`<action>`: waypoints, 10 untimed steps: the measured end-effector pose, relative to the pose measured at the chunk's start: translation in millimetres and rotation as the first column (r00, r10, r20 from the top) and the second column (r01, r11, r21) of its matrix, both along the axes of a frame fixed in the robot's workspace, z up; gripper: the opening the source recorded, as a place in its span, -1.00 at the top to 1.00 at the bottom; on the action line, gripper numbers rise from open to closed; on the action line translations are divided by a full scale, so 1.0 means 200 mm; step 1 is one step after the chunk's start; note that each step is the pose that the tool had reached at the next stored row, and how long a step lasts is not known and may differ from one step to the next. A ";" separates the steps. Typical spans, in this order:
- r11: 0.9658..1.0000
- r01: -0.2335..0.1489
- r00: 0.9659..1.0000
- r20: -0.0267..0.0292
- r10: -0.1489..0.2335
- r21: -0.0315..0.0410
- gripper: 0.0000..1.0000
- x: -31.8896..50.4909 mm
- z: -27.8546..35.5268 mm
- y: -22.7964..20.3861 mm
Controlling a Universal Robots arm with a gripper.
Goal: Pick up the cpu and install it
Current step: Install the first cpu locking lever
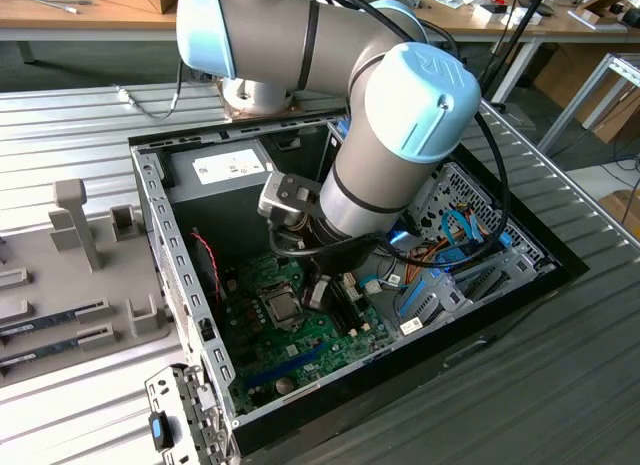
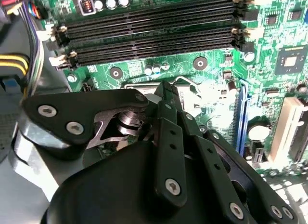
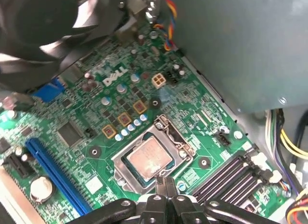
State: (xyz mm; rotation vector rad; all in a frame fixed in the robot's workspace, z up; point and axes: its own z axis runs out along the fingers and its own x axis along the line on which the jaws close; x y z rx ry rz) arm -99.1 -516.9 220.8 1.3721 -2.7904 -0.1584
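Observation:
The cpu (image 3: 148, 159), a small square chip with a metal top, lies flat inside the socket frame (image 3: 126, 172) on the green motherboard (image 3: 77, 113). In the exterior view the same socket (image 1: 280, 307) sits mid-board inside the open computer case. My gripper (image 3: 166, 186) hangs just over the socket's edge, on the side of the memory slots, with its fingertips pressed together and nothing between them. In the second wrist view the gripper (image 2: 166, 94) covers most of the socket, and the cpu is hidden behind it.
Black memory slots (image 2: 154, 33) run beside the socket. A blue expansion slot (image 3: 53, 168) and a fan (image 3: 43, 21) lie on the other sides. The grey power-supply box (image 1: 225, 175) fills the case's back corner. Cables (image 1: 450, 235) crowd the exterior view's right. Memory sticks (image 1: 55, 320) rest outside the case.

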 end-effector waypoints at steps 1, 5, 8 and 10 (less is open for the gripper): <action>1.000 0.026 1.000 0.000 -0.026 -0.001 0.79 0.000 -0.001 0.000; 0.994 0.109 0.994 0.000 -0.109 -0.005 0.79 0.000 -0.004 0.000; 0.986 0.169 0.986 0.001 -0.169 -0.007 0.79 0.000 -0.007 0.000; 0.976 0.218 0.976 0.001 -0.218 -0.008 0.79 0.000 -0.010 0.000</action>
